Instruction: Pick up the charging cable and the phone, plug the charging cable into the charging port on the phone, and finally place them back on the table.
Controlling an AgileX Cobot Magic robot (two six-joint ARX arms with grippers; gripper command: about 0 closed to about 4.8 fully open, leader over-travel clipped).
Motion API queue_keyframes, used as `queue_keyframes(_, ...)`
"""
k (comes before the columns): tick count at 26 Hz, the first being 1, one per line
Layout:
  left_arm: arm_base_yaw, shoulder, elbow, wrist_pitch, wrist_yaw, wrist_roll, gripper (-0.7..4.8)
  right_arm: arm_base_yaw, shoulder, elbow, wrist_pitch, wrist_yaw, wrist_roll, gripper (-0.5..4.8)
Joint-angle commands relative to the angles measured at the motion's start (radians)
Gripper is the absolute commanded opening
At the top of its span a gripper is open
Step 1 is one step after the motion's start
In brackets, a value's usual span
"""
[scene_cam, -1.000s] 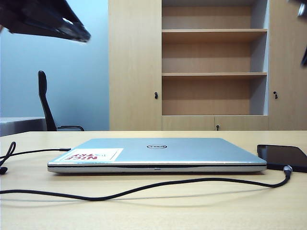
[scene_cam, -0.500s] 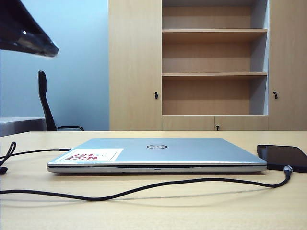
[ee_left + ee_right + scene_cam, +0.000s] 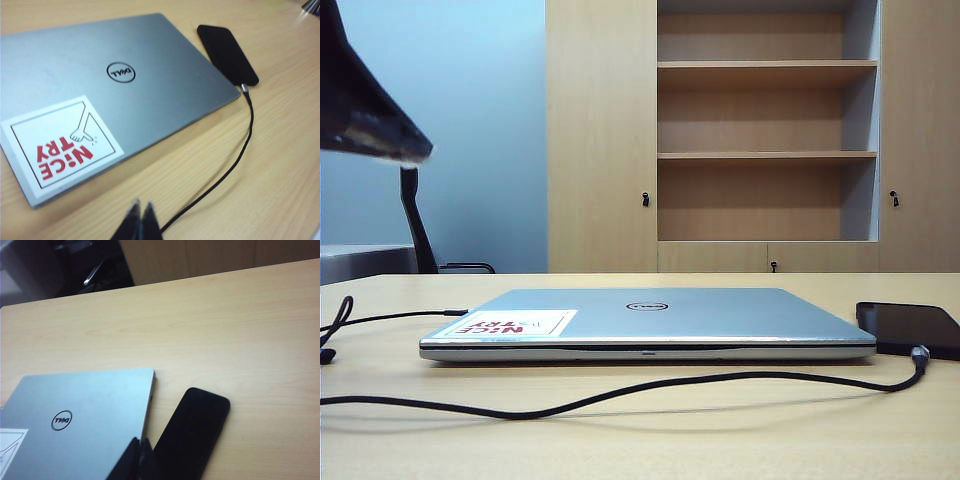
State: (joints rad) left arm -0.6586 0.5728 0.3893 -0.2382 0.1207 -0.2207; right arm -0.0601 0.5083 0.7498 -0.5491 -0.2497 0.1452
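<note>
Cable first, at the left edge of the table (image 3: 650,440): the charging cable (image 3: 620,392) loops there, then runs as a thin black line along the front of the tabletop, past the closed silver laptop (image 3: 650,322), and rises at the far right to its plug. In my left wrist view the cord (image 3: 235,160) curves up across bare wood to that plug, which meets the narrow end of the phone (image 3: 227,52); the plug looks seated in the charging port (image 3: 242,85), though the slot itself is too small to make out.

My left gripper (image 3: 140,220) hangs above the front part of the table, near the laptop's stickered corner, its two fingers pressed together with nothing between them. In the exterior view only a dark piece of that arm (image 3: 360,100) shows at the upper left, well above the table.

Laptop sits in the middle, lid down, with a red-lettered sticker (image 3: 60,145) on the lid.

Phone lies flat at the right side of the table, just beside the laptop's right edge. My right gripper (image 3: 137,460) hovers over the gap between laptop and phone (image 3: 192,435), fingers closed tight and empty.
</note>
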Motion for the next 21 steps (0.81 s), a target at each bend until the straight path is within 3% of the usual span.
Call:
queue_keyframes(1,0.001,-0.003,-0.02,0.051,0.002,0.004,-0.05,0.0,-0.095,-0.089,0.134,0.029,0.003,-0.01)
queue_keyframes(8,0.001,-0.003,-0.059,0.126,0.002,0.004,-0.05,0.0,-0.349,-0.354,0.343,0.05,0.003,-0.01)
queue_keyframes(11,0.001,-0.003,-0.096,0.169,0.002,0.003,-0.05,0.0,-0.476,-0.474,0.352,0.091,0.004,-0.01)
queue_keyframes(21,0.001,-0.003,-0.149,0.218,0.002,0.003,-0.05,0.0,-0.51,-0.551,0.435,0.26,-0.059,-0.01)
